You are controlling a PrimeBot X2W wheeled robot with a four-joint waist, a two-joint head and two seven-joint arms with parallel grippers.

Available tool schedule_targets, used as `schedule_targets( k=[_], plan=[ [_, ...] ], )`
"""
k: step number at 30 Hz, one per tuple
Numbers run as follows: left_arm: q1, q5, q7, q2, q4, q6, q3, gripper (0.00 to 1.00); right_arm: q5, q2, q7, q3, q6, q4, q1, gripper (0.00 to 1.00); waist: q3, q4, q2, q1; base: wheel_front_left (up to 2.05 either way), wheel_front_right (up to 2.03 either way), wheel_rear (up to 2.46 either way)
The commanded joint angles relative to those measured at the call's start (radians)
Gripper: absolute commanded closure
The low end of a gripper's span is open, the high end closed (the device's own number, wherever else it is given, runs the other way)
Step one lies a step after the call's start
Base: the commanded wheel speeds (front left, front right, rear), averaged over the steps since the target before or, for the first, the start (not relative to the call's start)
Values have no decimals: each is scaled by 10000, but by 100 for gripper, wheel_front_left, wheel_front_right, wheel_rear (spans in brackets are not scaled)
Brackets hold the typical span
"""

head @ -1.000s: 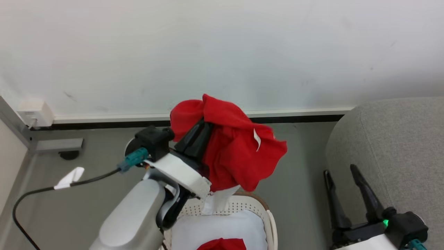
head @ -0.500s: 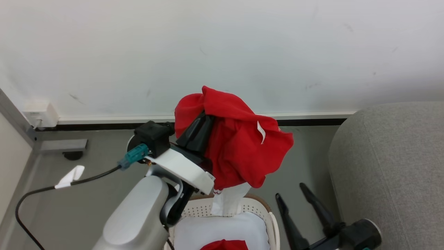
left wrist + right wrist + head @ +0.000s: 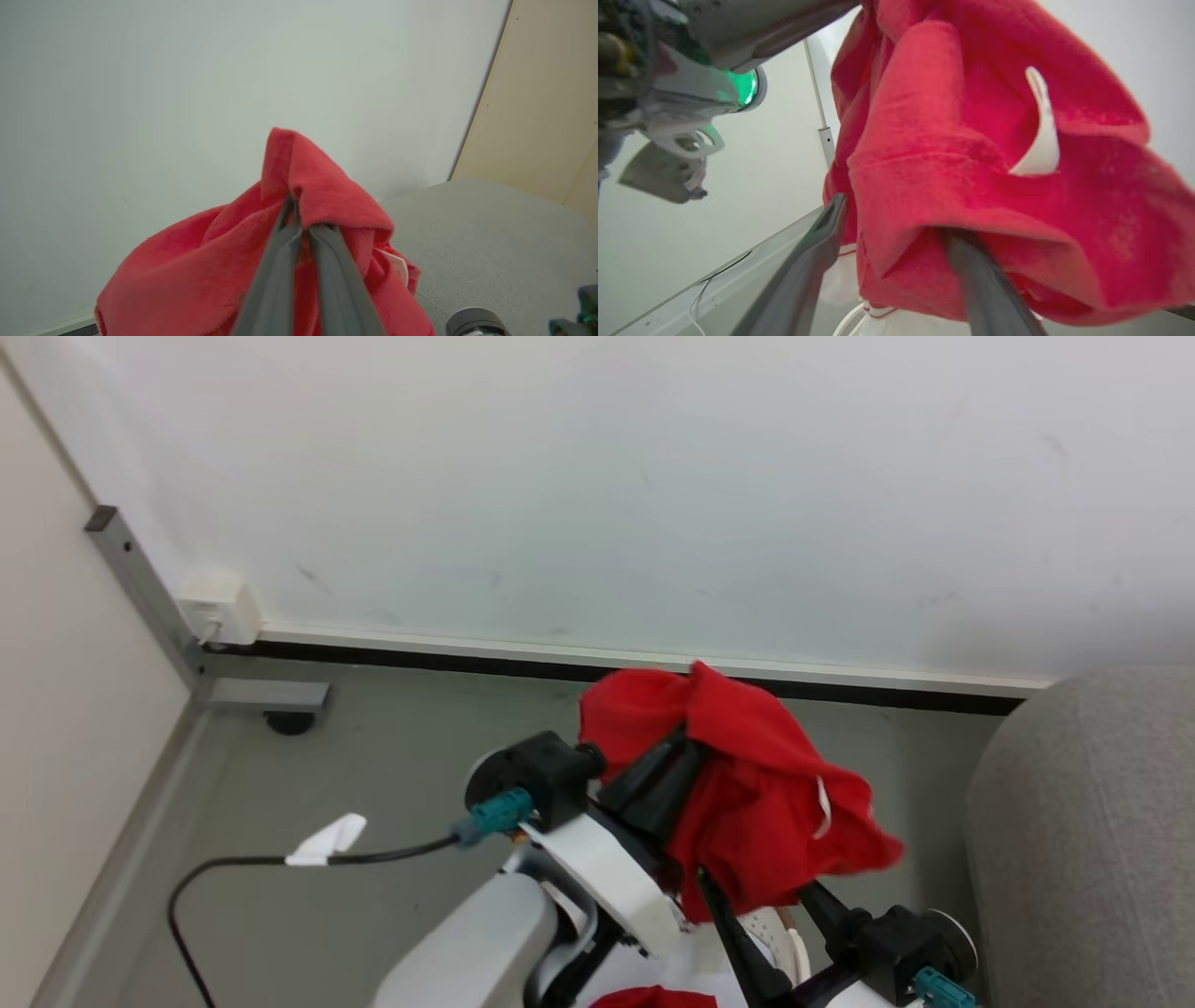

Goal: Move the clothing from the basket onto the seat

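The clothing (image 3: 747, 784) is a bright red garment with a white tag, hanging in the air over the basket (image 3: 777, 931), of which a perforated white bit shows. My left gripper (image 3: 667, 761) is shut on the garment's top fold, seen close up in the left wrist view at the gripper (image 3: 299, 219) pinching the clothing (image 3: 322, 186). My right gripper (image 3: 752, 882) stands open just below the hanging cloth. In the right wrist view one finger (image 3: 831, 219) is bare and the other runs under the clothing (image 3: 971, 140). The grey seat (image 3: 1092, 831) lies to the right.
A white wall with a dark skirting strip (image 3: 420, 658) runs behind. A black cable (image 3: 243, 863) with a white tag runs from my left gripper above the grey floor at left. More red cloth (image 3: 653, 999) peeks up at the bottom edge. A beige panel (image 3: 65, 709) stands at left.
The head camera has turned, shifting the whole picture. My right gripper has come from beside the seat to just under the hanging garment. The left gripper still holds the garment.
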Motion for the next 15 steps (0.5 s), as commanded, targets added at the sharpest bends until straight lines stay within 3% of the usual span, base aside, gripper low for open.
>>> schedule_targets(
  k=[1,8,9,10,11,15],
  plan=[
    [144,-123,-5,-18,-123,-22,-271,100,40,-29,4,-61,-21,133,-125,0,-47,325,-1,1,0,0,0],
    [411,-517,44,81,-455,-28,-1168,100,91,-30,4,-326,-21,272,-179,0,-87,736,-1,1,0,0,0],
    [455,-607,57,102,-477,-26,-1222,100,105,-29,4,-285,-21,294,-184,6,-91,763,-1,1,0,0,0],
    [473,-652,56,139,-495,-28,-1275,100,94,-29,4,-240,-21,292,-205,91,-95,782,-1,1,0,0,0],
    [491,-713,55,172,-499,-27,-1316,100,122,-33,4,-243,-21,272,-206,100,-99,795,-1,1,0,0,0],
    [545,-892,34,260,-449,-29,-1327,100,155,-34,4,-340,-21,193,-134,100,-118,769,-1,1,0,0,0]
  ],
)
